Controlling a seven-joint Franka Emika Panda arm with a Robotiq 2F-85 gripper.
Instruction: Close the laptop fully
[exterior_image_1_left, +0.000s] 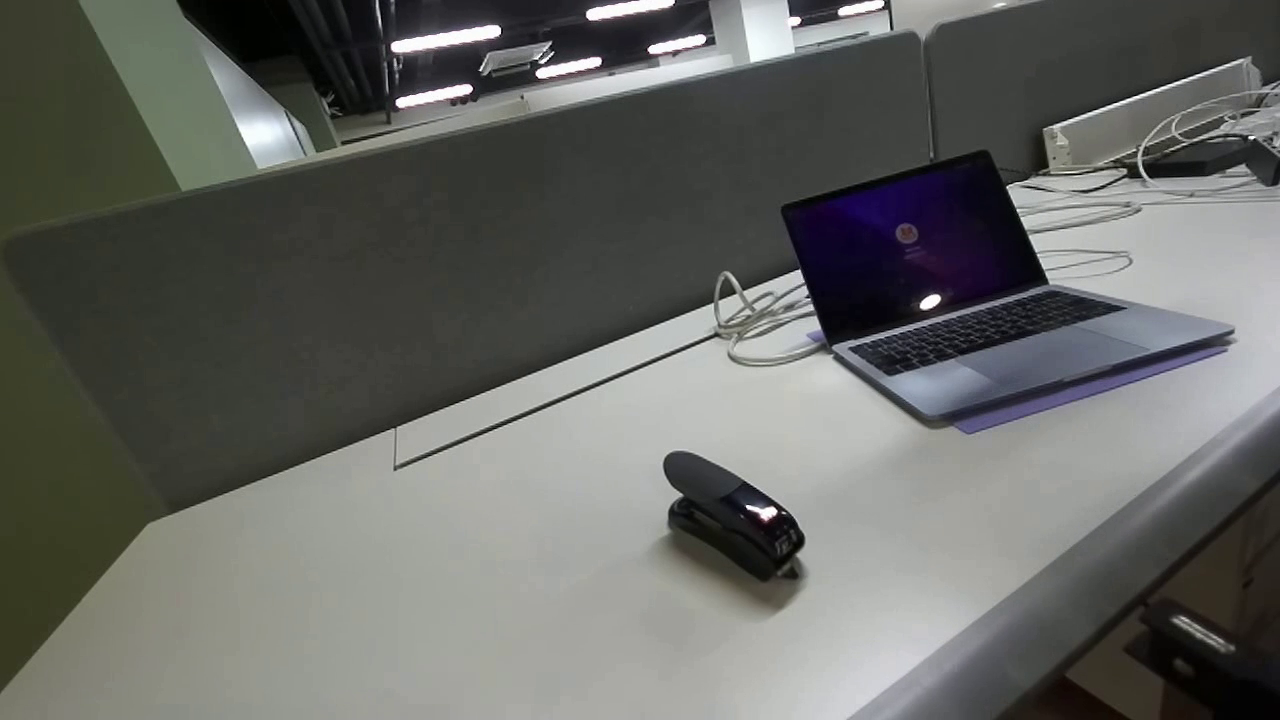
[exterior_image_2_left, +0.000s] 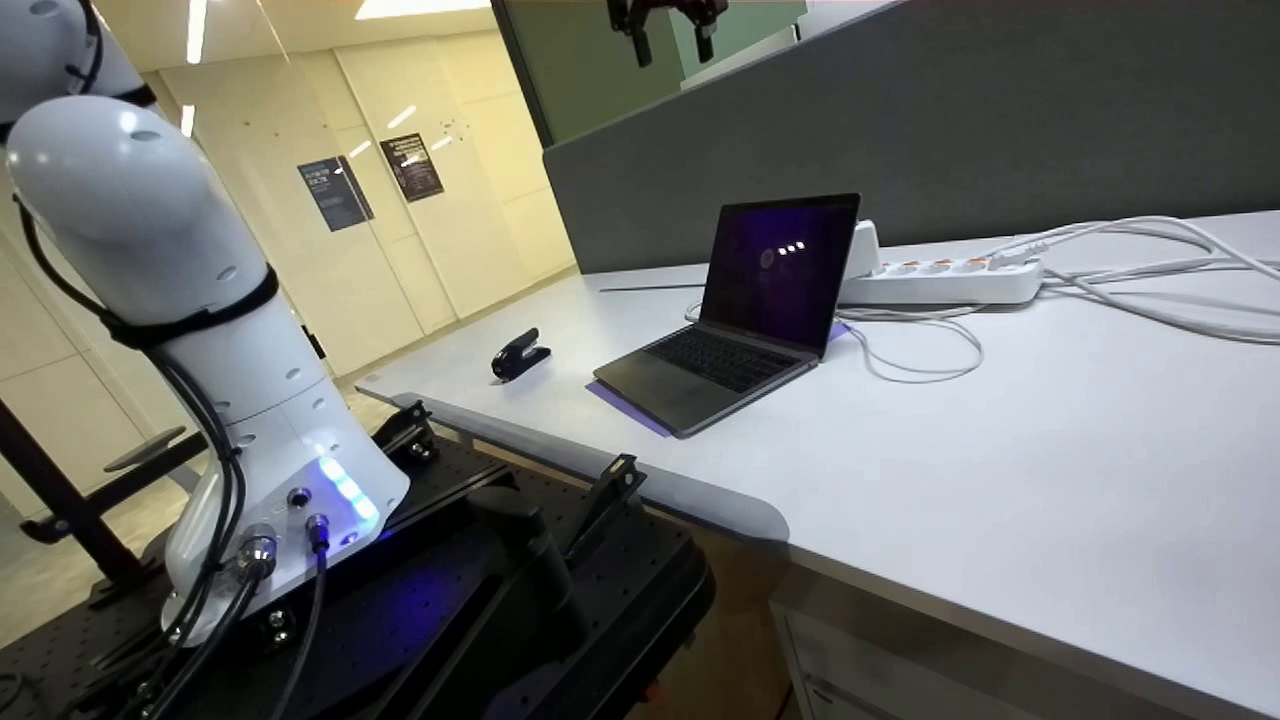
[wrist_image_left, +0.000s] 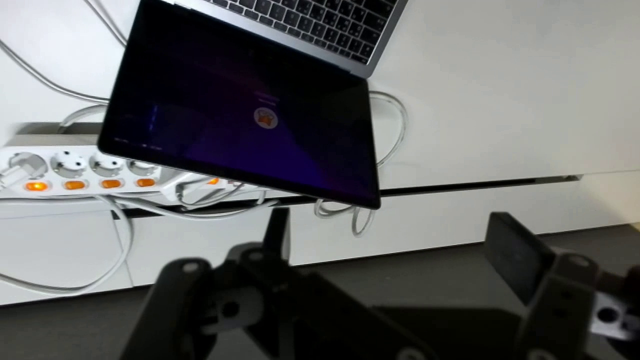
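Note:
The silver-grey laptop (exterior_image_1_left: 915, 255) stands wide open on the white desk, its dark purple screen raised and its dark keyboard showing. It also shows open in an exterior view (exterior_image_2_left: 775, 270), angled on a purple sheet. My gripper (exterior_image_2_left: 674, 52) hangs at the top of that view, high above the desk and the laptop. In the wrist view, my gripper (wrist_image_left: 387, 219) has its two black fingers wide apart with nothing between them. The laptop screen (wrist_image_left: 245, 110) is seen there from above, its top edge near the left finger in the picture but apart from it. The front of the keyboard is cut off.
A small black stapler (exterior_image_1_left: 735, 515) lies on the desk beside the laptop. A white power strip (exterior_image_2_left: 940, 283) with cables (exterior_image_2_left: 1120, 290) is behind the laptop. A grey partition (exterior_image_1_left: 560, 250) runs along the desk's back edge. A purple sheet (exterior_image_1_left: 1090, 390) lies under the laptop.

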